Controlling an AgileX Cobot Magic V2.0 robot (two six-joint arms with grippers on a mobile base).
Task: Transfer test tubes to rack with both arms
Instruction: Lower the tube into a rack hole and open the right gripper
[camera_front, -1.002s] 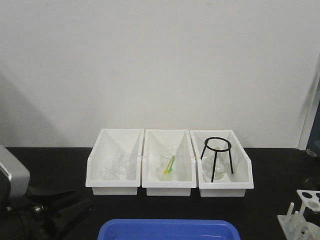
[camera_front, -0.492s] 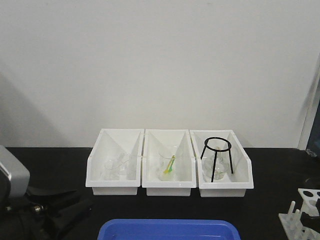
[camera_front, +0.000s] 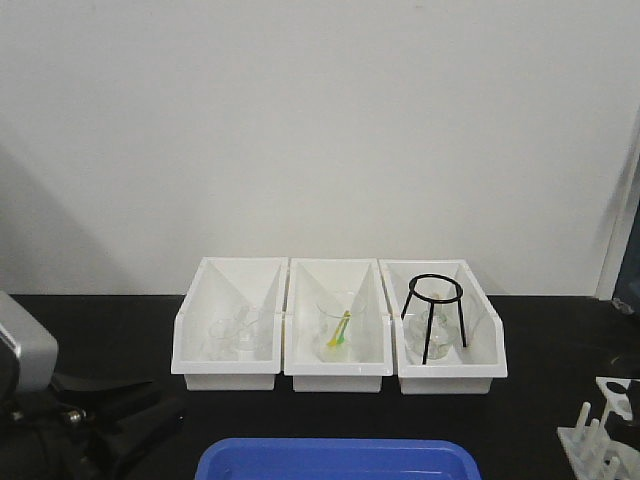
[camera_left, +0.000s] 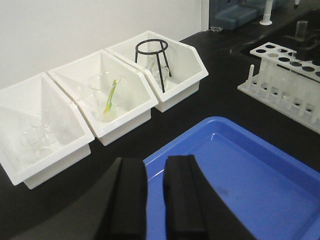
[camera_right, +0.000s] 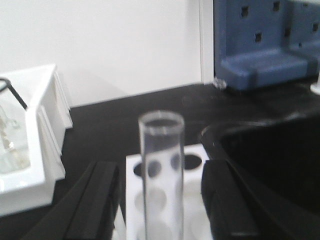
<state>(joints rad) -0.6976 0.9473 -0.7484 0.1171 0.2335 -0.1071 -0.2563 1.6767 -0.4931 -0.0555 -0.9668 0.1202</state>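
Observation:
The white rack (camera_right: 192, 162) stands under my right gripper (camera_right: 162, 167). One clear test tube (camera_right: 161, 165) stands upright in it, between the two wide-apart fingers and touching neither. In the left wrist view the rack (camera_left: 280, 75) is at the right, with the tube (camera_left: 301, 29) and a dark gripper part behind it. The front view shows only a corner of the rack (camera_front: 598, 445). My left gripper (camera_left: 155, 162) hangs by the far left corner of the blue tray (camera_left: 240, 170). Its jaws stand a narrow gap apart and hold nothing. The left arm (camera_front: 30, 360) is at the bottom left.
Three white open-fronted bins (camera_front: 230, 380) stand in a row at the back, holding small glassware, a beaker with a yellow-green tool (camera_front: 338, 330) and a black wire tripod (camera_front: 433, 315). The blue tray (camera_front: 335, 460) lies in front of them. A blue box (camera_right: 265, 40) stands behind the rack.
At the right edge of the front view, less of the rack's top plate shows, with a dark shape over it. The left arm has not moved.

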